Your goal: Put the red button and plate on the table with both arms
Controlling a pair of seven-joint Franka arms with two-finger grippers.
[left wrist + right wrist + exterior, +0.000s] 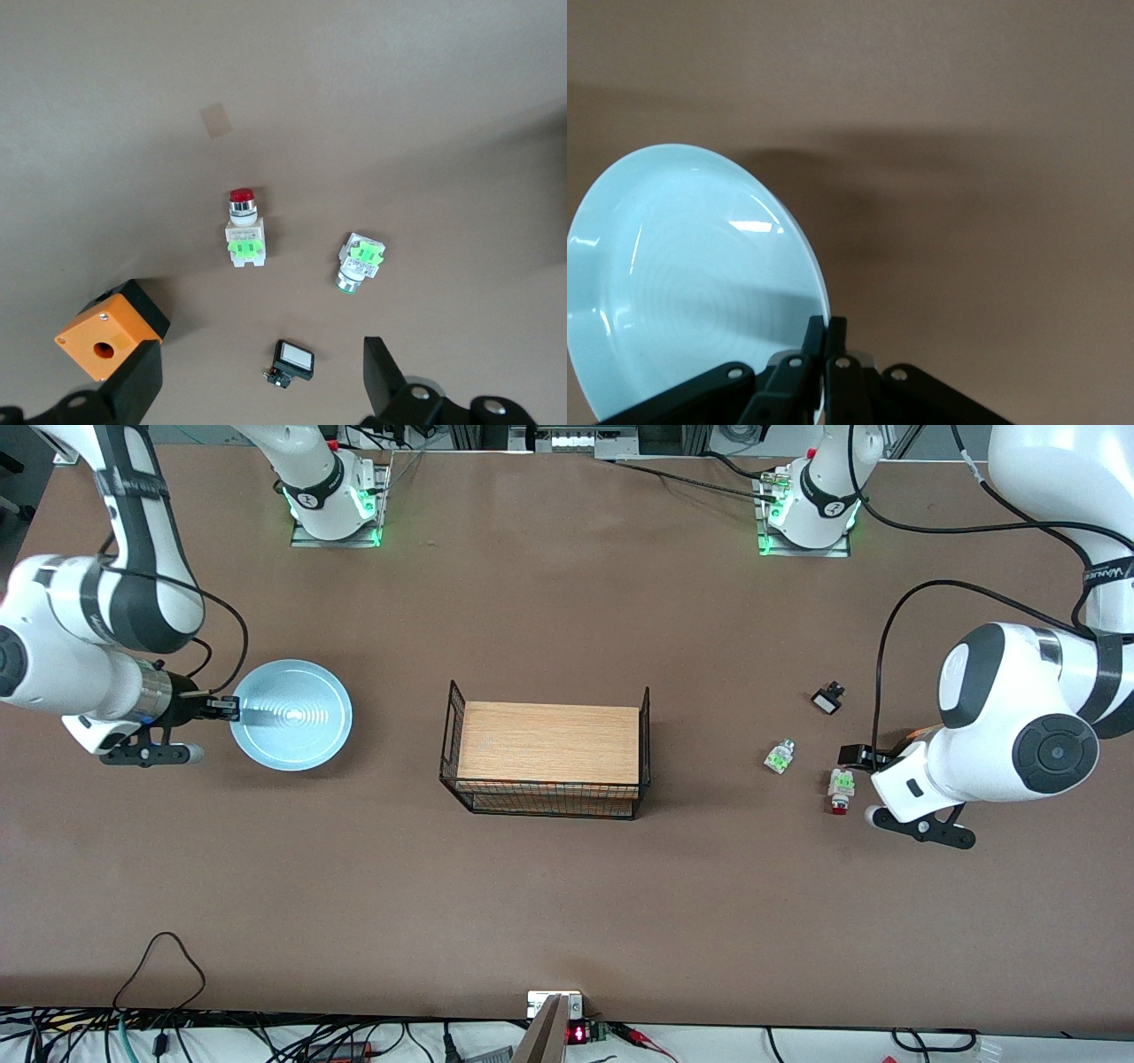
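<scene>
The brown table (567,886) carries everything. At its middle stands a black wire basket (545,751) with a wooden top. Toward the right arm's end of the table is the pale-blue plate (292,714), held by its rim in the right pincer (232,708), whose fingers are pinched tight on the rim; the right wrist view shows the plate (691,292) tilted up over the table, the right pincer (825,341) clamped on its edge.

Toward the left arm's end, the left pincer (852,757) hangs over the small parts with its fingers (137,381) spread wide and nothing between them. An orange box (111,329) with a black base sits beside one finger. The red button (840,789) lies on the table just under the left pincer, red cap toward the front camera. A similar white-green part (779,756) lies near it, toward the basket. A small black-and-white part (828,698) lies farther from the front camera than both.
</scene>
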